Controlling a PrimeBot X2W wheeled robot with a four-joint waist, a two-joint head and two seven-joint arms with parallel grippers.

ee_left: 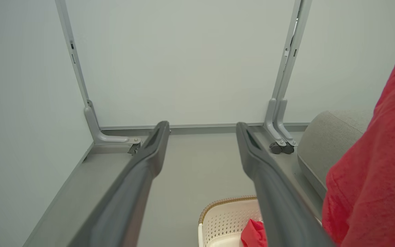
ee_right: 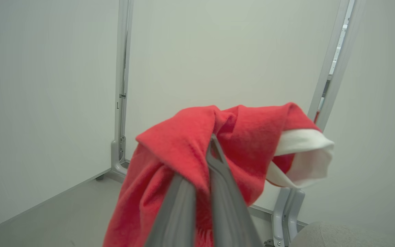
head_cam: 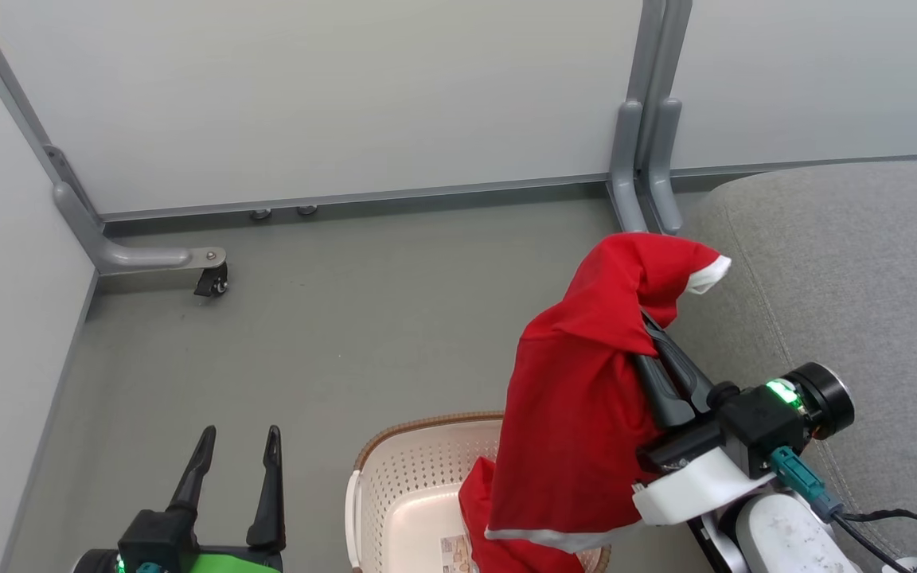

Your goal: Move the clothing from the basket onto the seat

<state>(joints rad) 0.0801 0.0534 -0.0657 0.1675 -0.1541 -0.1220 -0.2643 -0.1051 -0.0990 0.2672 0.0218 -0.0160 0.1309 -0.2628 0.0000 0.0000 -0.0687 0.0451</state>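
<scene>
Now, right claw clamped on garment, left claw agape, empty; I'd clear the seat edge before releasing.

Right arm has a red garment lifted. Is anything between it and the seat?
Nothing visible does. The garment hangs from the shut right gripper above the basket, and the seat lies right beside it, its near surface bare.

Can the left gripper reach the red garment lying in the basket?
Probably yes: the open left gripper sits beside the basket, nothing between, though the lifted garment hangs over the garment inside.
</scene>
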